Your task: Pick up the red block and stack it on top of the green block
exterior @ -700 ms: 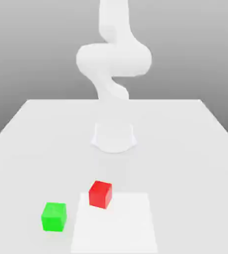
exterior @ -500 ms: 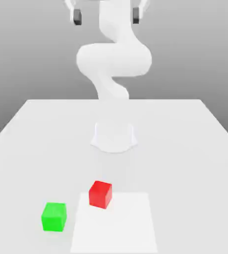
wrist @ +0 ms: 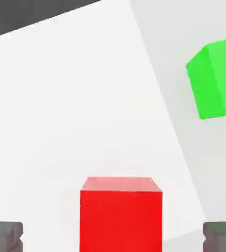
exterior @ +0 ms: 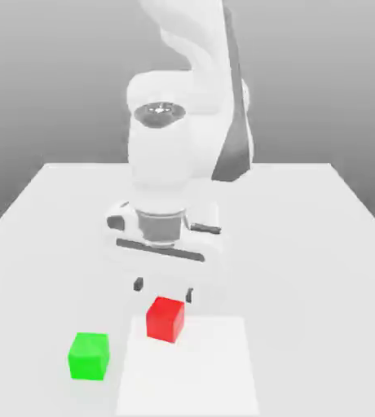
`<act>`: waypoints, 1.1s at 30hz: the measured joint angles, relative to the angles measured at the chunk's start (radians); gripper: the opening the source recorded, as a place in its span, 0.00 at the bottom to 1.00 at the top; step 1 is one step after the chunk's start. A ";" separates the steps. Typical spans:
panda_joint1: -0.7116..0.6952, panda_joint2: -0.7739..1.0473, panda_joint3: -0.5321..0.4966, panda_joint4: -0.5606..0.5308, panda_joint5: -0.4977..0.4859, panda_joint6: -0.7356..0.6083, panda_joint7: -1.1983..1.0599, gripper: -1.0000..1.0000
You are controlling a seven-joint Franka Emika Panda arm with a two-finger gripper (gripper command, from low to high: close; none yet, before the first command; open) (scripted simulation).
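Red block (exterior: pixel 165 319) is sat on the table (exterior: pixel 305 285), partly over the bright white square (exterior: pixel 195 375), with the green block (exterior: pixel 89 356) left near the exterior view's left. The gripper (exterior: pixel 164 290) is held just above, jaws spread wide, nothing pinched yet.

Pincer (exterior: pixel 164 290) has clear gap w/ red block (exterior: pixel 165 319) btwn fingertips (wrist: pixel 5 236).
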 joint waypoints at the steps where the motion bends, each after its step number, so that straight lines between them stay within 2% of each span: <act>1: 0.001 0.038 -0.001 0.004 -0.001 0.032 0.001 0.50; 3: 0.004 0.112 -0.005 0.013 -0.004 0.096 0.003 0.50; 4: 0.005 0.131 -0.006 0.016 -0.004 0.112 0.003 0.00; 11: 0.004 0.127 -0.004 0.015 -0.008 0.109 0.007 0.00; 19: -0.005 -0.125 -0.003 -0.010 0.004 -0.118 -0.001 0.00; 27: -0.166 -0.051 -0.088 0.242 0.007 -0.296 0.033 0.00; 32: -0.181 0.113 -0.067 0.276 0.032 -0.166 0.020 0.00; 33: -0.183 0.136 -0.064 0.277 0.035 -0.145 0.017 1.00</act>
